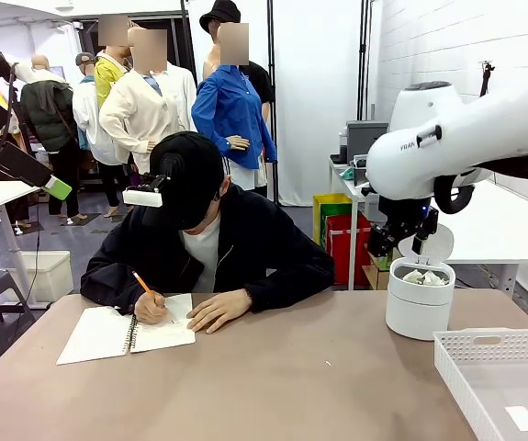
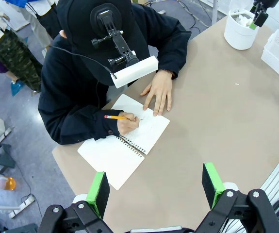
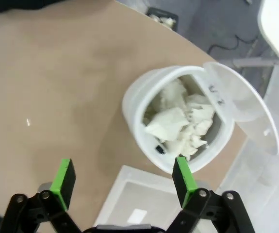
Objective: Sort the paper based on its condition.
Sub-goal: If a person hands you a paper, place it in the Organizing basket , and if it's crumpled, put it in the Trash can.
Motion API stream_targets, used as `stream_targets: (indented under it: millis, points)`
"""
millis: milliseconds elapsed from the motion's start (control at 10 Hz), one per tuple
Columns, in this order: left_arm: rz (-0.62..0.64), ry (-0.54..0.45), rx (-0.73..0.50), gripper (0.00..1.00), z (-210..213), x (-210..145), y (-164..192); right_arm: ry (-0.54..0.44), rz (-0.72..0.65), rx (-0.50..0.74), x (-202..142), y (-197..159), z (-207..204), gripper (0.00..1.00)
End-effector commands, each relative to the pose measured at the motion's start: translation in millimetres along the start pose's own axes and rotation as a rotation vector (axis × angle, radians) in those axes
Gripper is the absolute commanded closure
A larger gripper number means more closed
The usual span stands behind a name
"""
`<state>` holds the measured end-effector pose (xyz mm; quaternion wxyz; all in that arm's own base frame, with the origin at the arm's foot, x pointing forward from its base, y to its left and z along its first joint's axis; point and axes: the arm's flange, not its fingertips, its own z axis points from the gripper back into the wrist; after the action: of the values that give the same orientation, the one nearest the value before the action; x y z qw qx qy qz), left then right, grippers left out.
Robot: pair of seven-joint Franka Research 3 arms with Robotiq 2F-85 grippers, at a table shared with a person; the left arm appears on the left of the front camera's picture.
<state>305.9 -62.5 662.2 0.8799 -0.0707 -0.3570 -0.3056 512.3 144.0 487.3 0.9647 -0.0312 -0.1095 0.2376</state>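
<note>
Your black, green-padded right gripper [image 3: 124, 177] hangs with jaws spread wide, as does your matching left gripper [image 2: 156, 187].

Basket [image 1: 498, 372] cut off at right and bottom edges; label [image 1: 522, 418] print too small to read; bin [image 2: 241, 30] clipped by top edge.

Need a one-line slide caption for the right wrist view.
Open right gripper above the bin of crumpled paper.

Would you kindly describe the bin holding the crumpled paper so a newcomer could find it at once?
On the tan table, look to the robot's right side. The bin stands there, round and white, its lid tipped open, crumpled paper inside. The tray beside it is rectangular and slotted.
</note>
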Motion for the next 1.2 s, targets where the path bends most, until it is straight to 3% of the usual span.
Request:
stream_targets:
  millis: [0, 1000, 1100]
  points:
    - [0.000, 0.000, 0.002, 0.00, 0, 0, 0, 0.015, -0.025, -0.029, 3, -11, -10, 0.00]
    - [0.000, 0.000, 0.002, 0.00, 0, 0, 0, 0.018, -0.016, -0.007, -1, -12, -10, 0.00]
    - [0.000, 0.000, 0.002, 0.00, 0, 0, 0, -0.073, -0.033, 0.085, -24, -8, 25, 0.00]
